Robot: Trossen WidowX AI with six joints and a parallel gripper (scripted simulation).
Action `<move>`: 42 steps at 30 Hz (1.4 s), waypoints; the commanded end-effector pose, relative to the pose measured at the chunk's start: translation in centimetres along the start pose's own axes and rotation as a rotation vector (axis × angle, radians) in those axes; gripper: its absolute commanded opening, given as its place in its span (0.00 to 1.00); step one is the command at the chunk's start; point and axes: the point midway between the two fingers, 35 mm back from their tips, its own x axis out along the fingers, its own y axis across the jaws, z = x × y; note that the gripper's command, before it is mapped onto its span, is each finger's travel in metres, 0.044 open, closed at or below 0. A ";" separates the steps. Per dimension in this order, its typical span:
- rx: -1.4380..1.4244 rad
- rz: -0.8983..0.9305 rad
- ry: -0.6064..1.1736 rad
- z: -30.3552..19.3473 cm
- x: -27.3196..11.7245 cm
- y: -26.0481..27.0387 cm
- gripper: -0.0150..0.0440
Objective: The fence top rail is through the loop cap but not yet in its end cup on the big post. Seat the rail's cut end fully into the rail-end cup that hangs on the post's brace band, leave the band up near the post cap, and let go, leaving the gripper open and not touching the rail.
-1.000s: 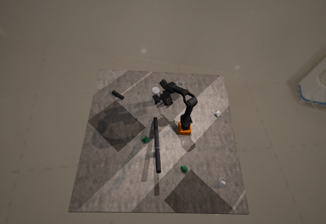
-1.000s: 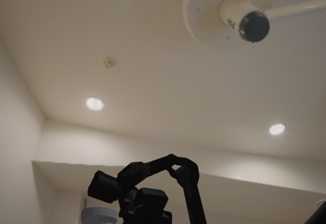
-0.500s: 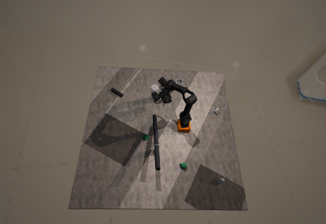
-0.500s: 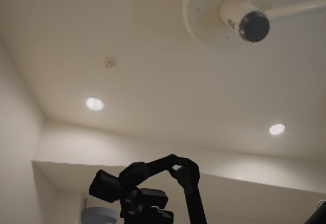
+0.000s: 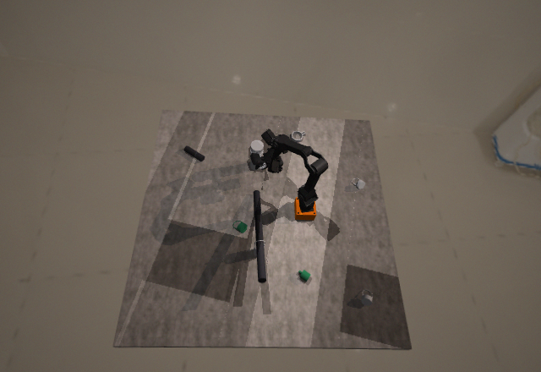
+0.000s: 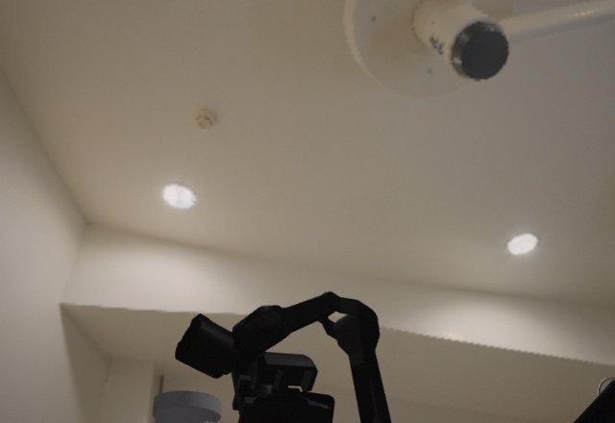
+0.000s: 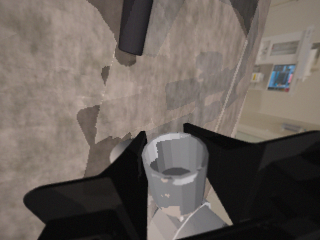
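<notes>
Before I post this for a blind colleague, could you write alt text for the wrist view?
A black gripper is shut on a grey, open-mouthed cup; beyond it, the dark rail's end stands apart from the cup.

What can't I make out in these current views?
- Cup's far-side contact with the post: top view, covered by the gripper.
- Cup's deep interior: wrist view, in shadow.
- Rail's far end: wrist view, cut off by the top edge.
- Post's lower part: exterior view, below the bottom edge.
</notes>
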 end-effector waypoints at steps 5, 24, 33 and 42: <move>0.041 -0.007 0.030 -0.1 0.2 -0.6 0.25; 0.144 -0.008 0.088 -0.2 0.7 -1.5 0.25; 0.193 -0.009 0.116 -0.3 1.0 -2.0 0.25; 0.240 -0.010 0.142 -0.4 1.2 -2.4 0.25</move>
